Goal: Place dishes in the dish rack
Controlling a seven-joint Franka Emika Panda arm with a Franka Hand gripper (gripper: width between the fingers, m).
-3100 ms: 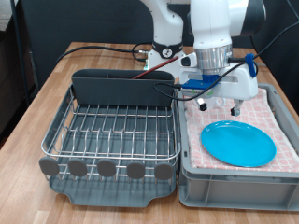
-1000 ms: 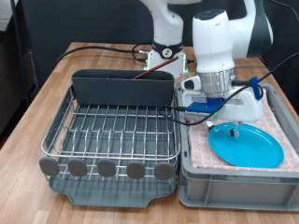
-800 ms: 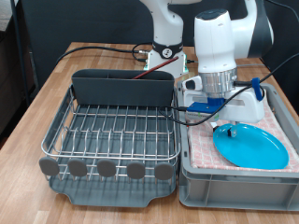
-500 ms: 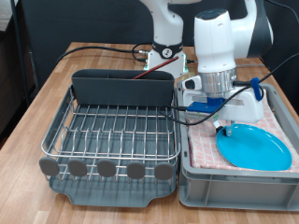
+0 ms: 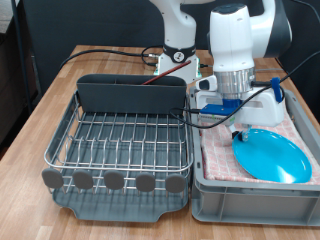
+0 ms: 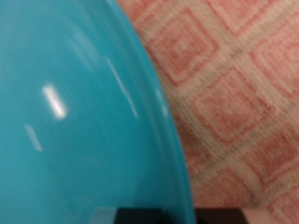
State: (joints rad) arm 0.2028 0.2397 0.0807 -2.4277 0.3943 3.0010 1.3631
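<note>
The light-blue plate (image 5: 275,158) lies in the grey bin, tilted, with its edge towards the exterior view's left raised. My gripper (image 5: 243,132) is at that raised edge and looks shut on it. In the wrist view the plate (image 6: 75,112) fills most of the picture, over the pink checked cloth (image 6: 234,93). The dish rack (image 5: 120,135), silver wire grid on a dark grey tray with a tall back compartment (image 5: 130,95), stands to the exterior view's left of the bin with only a thin dark red stick in that compartment. The mug and the wooden spoon are out of view.
The grey bin (image 5: 250,196) lined with pink checked cloth (image 5: 214,150) sits at the exterior view's bottom right, touching the rack's side. Black cables (image 5: 110,55) run across the wooden table behind the rack.
The gripper came down onto the plate, and the plate slid towards the exterior view's right. Its left edge has now risen with the gripper.
</note>
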